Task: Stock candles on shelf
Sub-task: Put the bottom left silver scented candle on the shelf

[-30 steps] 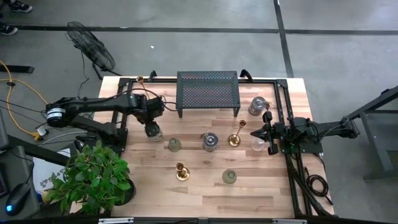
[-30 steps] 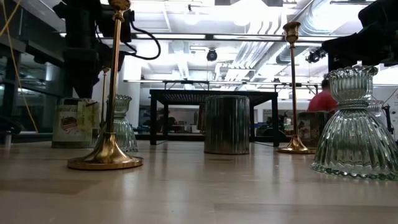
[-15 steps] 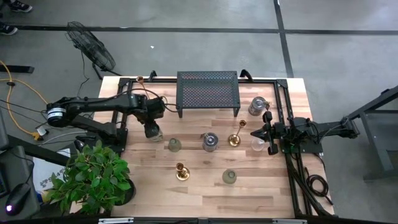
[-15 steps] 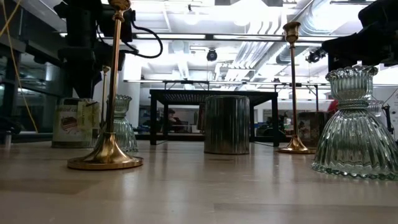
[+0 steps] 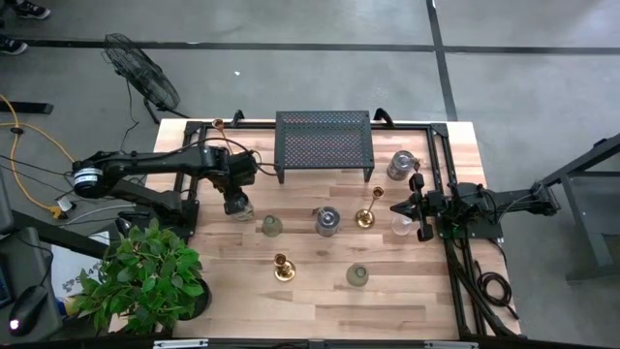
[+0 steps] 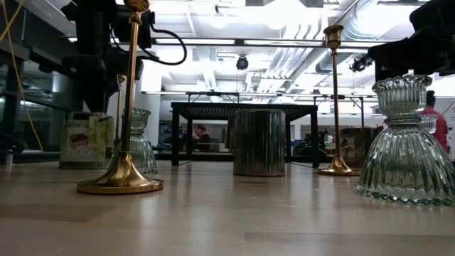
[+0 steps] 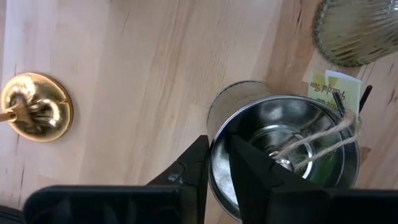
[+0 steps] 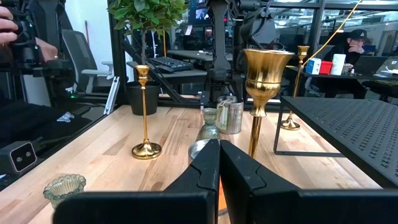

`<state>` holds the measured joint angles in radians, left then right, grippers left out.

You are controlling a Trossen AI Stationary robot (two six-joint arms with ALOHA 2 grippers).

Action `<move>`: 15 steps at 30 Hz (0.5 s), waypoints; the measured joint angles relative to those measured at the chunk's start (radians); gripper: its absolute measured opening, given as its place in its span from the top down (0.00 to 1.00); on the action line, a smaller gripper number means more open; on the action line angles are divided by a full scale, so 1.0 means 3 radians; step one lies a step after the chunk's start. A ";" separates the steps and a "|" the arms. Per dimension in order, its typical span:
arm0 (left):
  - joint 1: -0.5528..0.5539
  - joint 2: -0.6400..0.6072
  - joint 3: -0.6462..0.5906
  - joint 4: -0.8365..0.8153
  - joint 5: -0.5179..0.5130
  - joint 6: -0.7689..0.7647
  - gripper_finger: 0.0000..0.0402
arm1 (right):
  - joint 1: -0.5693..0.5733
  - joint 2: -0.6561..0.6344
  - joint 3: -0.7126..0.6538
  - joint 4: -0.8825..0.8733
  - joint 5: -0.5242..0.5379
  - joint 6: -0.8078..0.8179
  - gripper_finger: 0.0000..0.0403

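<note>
Seemingly, twine and tag adorn tin [image 7: 283, 158].

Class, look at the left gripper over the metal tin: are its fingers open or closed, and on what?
Closed: the left gripper pinches the rim of the metal tin, one finger inside, one outside.

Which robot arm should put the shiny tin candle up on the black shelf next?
The left one. Its end effector already pinches the rim of the tin candle, close to the shelf. The right end effector waits shut at the table's far side.
</note>
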<state>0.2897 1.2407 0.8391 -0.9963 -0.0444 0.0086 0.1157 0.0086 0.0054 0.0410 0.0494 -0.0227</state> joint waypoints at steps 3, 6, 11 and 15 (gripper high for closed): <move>0.0000 0.0001 -0.0015 0.0010 0.0003 0.0055 0.86 | 0.0000 0.0000 0.0000 -0.0001 0.0000 0.0000 0.99; 0.0001 0.0000 -0.0087 0.0051 0.0035 0.0118 0.86 | 0.0000 0.0000 0.0000 0.0000 -0.0001 -0.0001 0.99; 0.0001 -0.0006 -0.0146 0.0117 0.0047 0.0135 0.87 | 0.0000 0.0000 -0.0001 0.0000 0.0000 -0.0001 0.99; 0.0001 -0.0006 -0.0146 0.0121 0.0046 0.0140 0.93 | 0.0000 0.0000 0.0000 -0.0001 0.0000 -0.0001 0.99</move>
<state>0.2901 1.2388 0.7952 -0.9600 -0.0306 0.0506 0.1158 0.0085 0.0055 0.0408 0.0493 -0.0230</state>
